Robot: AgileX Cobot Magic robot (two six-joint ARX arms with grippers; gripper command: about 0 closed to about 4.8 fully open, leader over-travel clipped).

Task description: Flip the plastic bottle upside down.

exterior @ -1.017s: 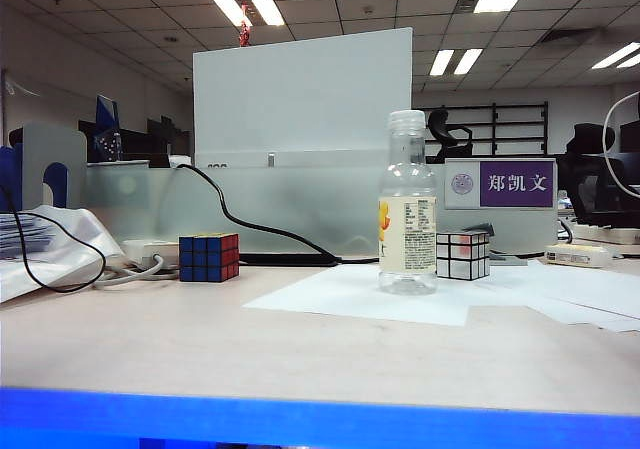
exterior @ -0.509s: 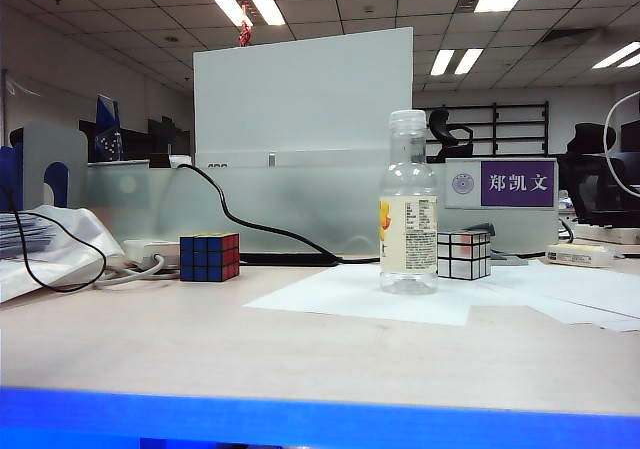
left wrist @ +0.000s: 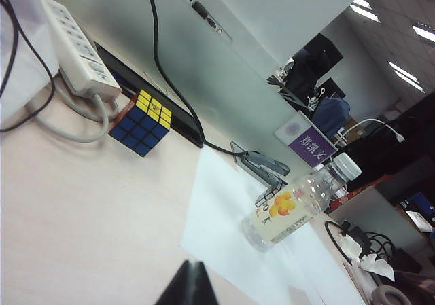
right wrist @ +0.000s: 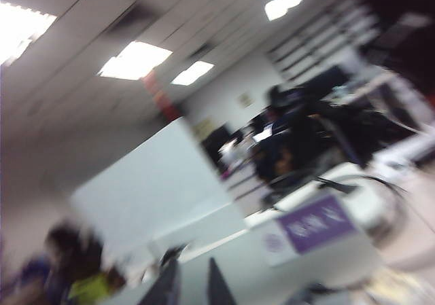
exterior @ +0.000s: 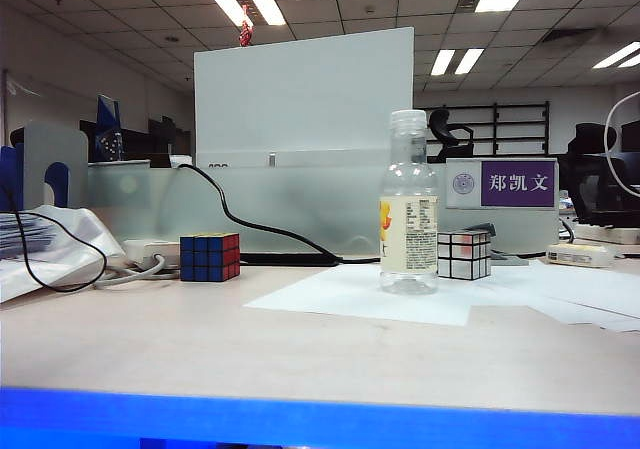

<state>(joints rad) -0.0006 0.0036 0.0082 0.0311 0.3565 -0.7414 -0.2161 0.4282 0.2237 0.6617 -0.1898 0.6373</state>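
Observation:
The plastic bottle [exterior: 408, 209] stands upright, white cap on top, on a white sheet of paper [exterior: 340, 301] in the middle of the table. Neither gripper shows in the exterior view. In the left wrist view the bottle [left wrist: 292, 206] is well ahead of my left gripper [left wrist: 192, 272], whose dark jaws are pressed together, shut on nothing, above the bare tabletop. The right wrist view is blurred and faces the office and ceiling; my right gripper [right wrist: 193, 282] is open a little, with a narrow gap and nothing between its fingertips. The bottle is out of that view.
A coloured puzzle cube [exterior: 209, 257] sits left of the bottle, and a silver mirror cube [exterior: 462, 255] is just behind it to the right. A power strip [left wrist: 78, 54] and black cable [exterior: 250, 224] lie at the back left. A white board [exterior: 300, 99] and purple name plate [exterior: 515, 183] stand behind.

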